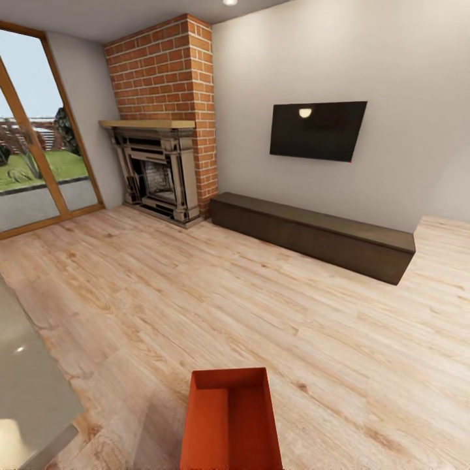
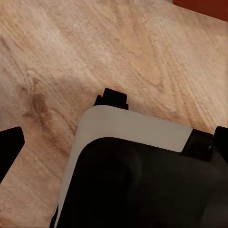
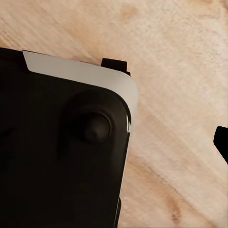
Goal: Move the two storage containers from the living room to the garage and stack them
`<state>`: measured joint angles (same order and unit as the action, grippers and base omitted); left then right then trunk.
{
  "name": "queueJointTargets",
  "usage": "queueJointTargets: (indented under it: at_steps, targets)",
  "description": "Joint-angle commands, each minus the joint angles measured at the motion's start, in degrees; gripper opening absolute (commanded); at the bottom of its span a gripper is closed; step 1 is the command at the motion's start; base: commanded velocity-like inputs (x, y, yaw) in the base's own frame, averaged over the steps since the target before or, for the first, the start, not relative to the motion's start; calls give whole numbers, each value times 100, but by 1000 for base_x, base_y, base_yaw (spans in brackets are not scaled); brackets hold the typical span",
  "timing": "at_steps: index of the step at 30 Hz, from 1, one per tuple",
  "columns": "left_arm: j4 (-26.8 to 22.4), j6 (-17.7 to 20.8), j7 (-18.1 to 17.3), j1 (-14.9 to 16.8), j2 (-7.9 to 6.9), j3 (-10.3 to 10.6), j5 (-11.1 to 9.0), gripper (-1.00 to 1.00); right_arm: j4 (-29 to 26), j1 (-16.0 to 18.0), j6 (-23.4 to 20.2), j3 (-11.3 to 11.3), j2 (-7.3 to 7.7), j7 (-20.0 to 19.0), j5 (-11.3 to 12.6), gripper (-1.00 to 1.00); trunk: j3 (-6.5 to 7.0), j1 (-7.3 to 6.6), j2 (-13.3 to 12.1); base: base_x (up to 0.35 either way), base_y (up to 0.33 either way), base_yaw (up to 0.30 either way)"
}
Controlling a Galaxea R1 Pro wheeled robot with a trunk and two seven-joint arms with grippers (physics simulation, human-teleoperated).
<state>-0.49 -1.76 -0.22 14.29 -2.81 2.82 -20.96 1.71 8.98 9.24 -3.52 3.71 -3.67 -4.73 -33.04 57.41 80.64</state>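
I am in the living room, on a light wood plank floor [image 1: 196, 294]. One red-orange, open-topped storage container [image 1: 232, 421] sits on the planks directly below my head camera, at the bottom middle of the head view. A red corner of a storage container [image 2: 204, 7] shows in the left wrist view. My left gripper [image 2: 118, 152] hangs open over my own base, with one black fingertip [image 2: 9, 147] at each side of the view. My right gripper [image 3: 114, 142] also hangs over the base, with one fingertip [image 3: 222, 142] showing far out to the side. The garage is out of view.
A red-brick fireplace [image 1: 163, 170] stands in the far corner, with a glass door [image 1: 32, 163] to its left. A long, low, dark cabinet [image 1: 313, 235] runs along the wall under a black TV [image 1: 318, 130]. A grey tabletop [image 1: 26, 378] juts in at the near left.
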Motion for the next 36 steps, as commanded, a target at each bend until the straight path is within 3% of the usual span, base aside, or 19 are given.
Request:
queueJointTargets:
  at_steps: [1, 36]
  targets:
    - [5, -17, -3, 3, 0, 29, -40, 100, 17, 8, 34, -31, 4, -2, -28, 100, -15, 0, 3, 0, 0, 0]
    - [5, -17, -2, 3, 0, 28, -40, 100, 14, 10, 34, -27, -27, -13, -28, 100, -343, 0, 3, 0, 0, 0]
